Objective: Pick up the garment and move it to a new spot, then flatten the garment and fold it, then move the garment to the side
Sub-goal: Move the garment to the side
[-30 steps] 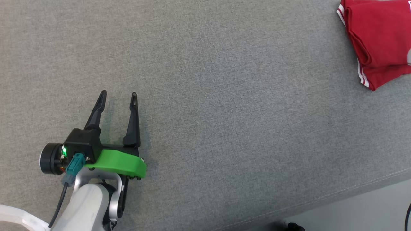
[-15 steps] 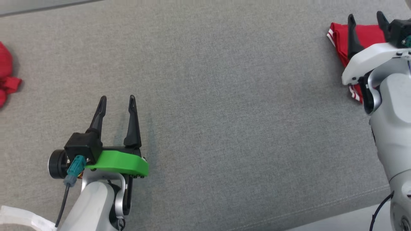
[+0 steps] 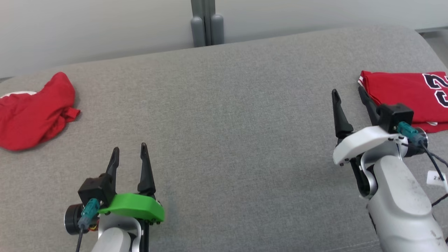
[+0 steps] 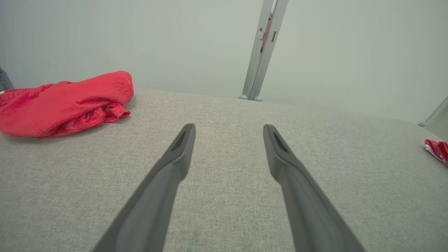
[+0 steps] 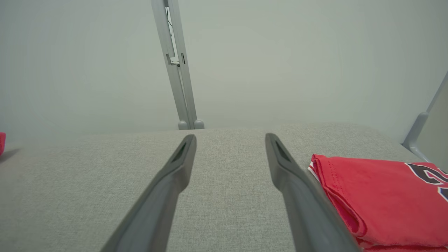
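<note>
Now the head camera has tilted up, and one fold looks finished.
The folded jersey [image 3: 402, 92] lies at the right edge of the grey upholstered surface [image 3: 227, 122]; left pincer [image 3: 129, 147] and right pincer [image 3: 348, 91] stand spread, empty; a crumpled garment [image 3: 33, 112] waits at the left edge.

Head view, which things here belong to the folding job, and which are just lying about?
Job in hand:
crumpled red garment, not yet folded, likely the one to handle
left gripper, open
right gripper, open
grey cushion, the work surface

Lying about:
folded red jersey, looks already done
grey post
white tag
</note>
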### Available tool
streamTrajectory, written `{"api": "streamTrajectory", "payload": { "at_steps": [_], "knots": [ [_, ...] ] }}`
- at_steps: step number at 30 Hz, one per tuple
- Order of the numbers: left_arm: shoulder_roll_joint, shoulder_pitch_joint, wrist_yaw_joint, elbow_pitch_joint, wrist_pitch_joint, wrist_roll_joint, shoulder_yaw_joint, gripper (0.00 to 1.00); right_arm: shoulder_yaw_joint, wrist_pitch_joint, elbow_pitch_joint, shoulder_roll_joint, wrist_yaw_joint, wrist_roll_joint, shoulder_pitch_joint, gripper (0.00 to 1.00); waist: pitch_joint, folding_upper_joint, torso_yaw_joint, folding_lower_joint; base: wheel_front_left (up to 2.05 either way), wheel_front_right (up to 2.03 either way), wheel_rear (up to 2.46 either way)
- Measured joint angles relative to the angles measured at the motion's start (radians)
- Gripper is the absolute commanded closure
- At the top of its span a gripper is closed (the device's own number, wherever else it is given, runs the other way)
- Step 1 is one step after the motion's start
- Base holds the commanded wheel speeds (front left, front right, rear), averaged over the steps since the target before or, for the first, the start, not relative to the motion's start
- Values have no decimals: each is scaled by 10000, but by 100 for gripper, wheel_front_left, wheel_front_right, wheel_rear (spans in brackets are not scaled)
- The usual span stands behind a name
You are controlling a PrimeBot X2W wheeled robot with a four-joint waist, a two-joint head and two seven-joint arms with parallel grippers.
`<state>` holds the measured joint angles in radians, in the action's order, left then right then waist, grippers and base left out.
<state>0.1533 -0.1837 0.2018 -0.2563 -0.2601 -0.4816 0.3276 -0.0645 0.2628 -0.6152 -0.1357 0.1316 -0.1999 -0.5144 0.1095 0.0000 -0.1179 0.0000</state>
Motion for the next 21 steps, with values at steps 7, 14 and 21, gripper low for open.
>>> {"api": "streamTrajectory", "payload": {
  "at_steps": [7, 14, 21],
  "knots": [
    [-194, 649, -198, -104, -21, 125, -63, 0, 629, -2, 1933, 516, 0, 234, 2177, 0, -693, 0, 582, -1, 0, 0, 0],
    [-364, 1154, -337, -115, -23, 433, -42, 0, 857, -495, 3647, 838, 0, 665, 4057, 0, -1103, 0, 1226, -1, 0, 0, 0],
    [-445, 1301, -345, -107, -23, 589, -42, 0, 420, -786, 4518, 859, 0, -334, 4939, 0, -1270, 0, 1501, -1, 0, 0, 0]
  ]
}}
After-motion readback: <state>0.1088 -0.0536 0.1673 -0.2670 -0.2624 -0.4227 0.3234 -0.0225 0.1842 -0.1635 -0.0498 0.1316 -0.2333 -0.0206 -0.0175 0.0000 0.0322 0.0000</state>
